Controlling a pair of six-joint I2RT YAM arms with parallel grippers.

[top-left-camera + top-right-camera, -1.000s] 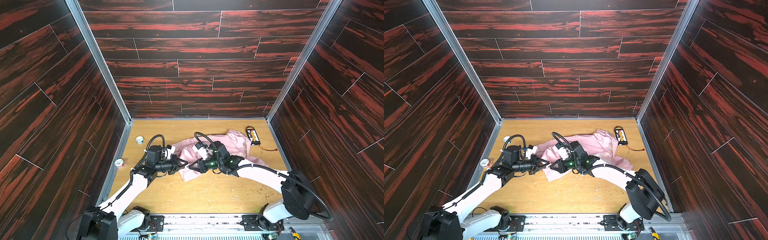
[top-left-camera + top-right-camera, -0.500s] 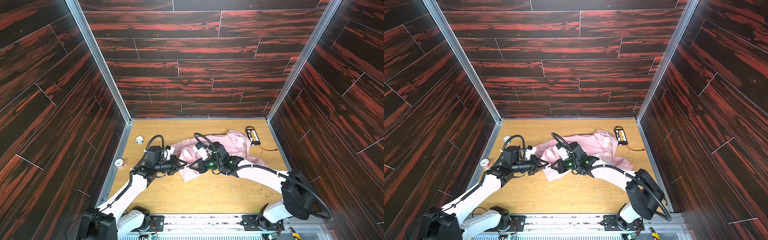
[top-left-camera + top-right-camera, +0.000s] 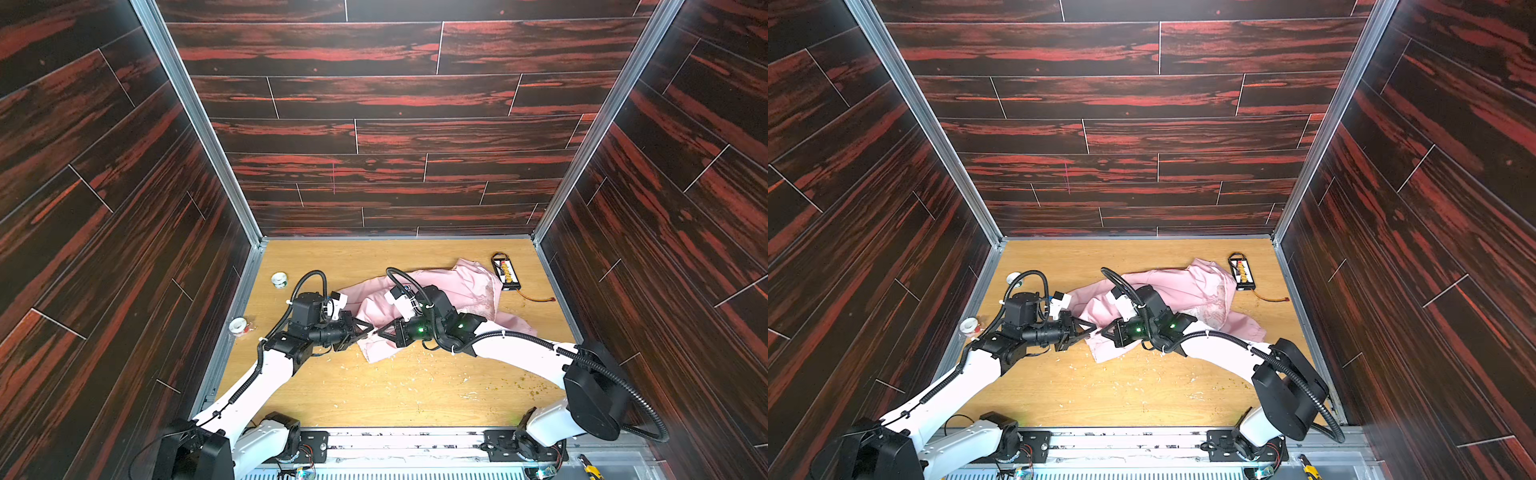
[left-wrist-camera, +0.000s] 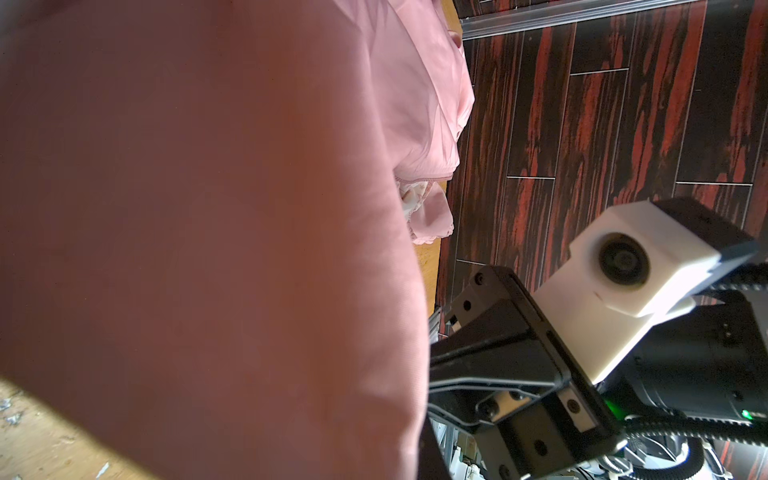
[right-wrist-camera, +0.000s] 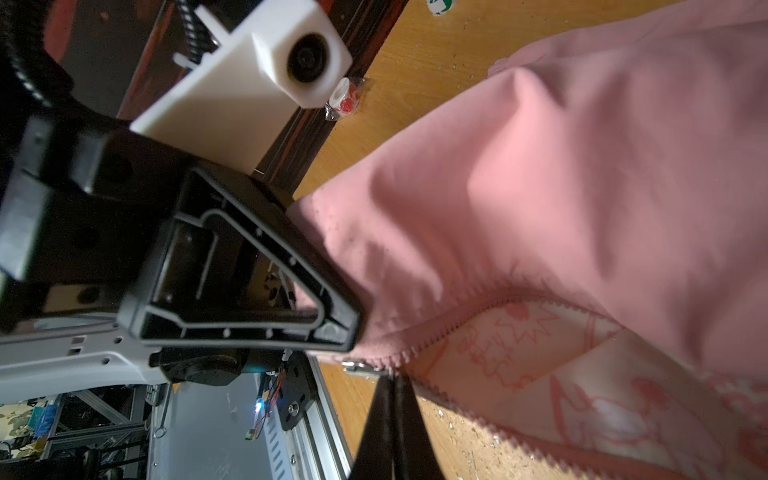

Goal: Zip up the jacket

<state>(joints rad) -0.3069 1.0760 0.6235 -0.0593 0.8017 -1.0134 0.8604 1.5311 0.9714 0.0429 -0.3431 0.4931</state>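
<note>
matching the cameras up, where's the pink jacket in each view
Top view: jacket, middle to right, lower half of picture.
Top view: jacket, same place.
Left wrist: jacket, close up, fills most of the picture.
Right wrist: jacket fills much of it, zipper teeth showing.
Shared landmark: wooden table.

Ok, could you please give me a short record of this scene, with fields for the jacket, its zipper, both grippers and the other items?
Garment: pale pink fabric jacket, crumpled on the wooden table
Zipper: open; teeth apart, printed lining showing
Left gripper: shut on the jacket's bottom edge
Right gripper: shut, tips at the metal slider
Elsewhere: white roll; wrapped white roll; black connector board beside the jacket
</note>
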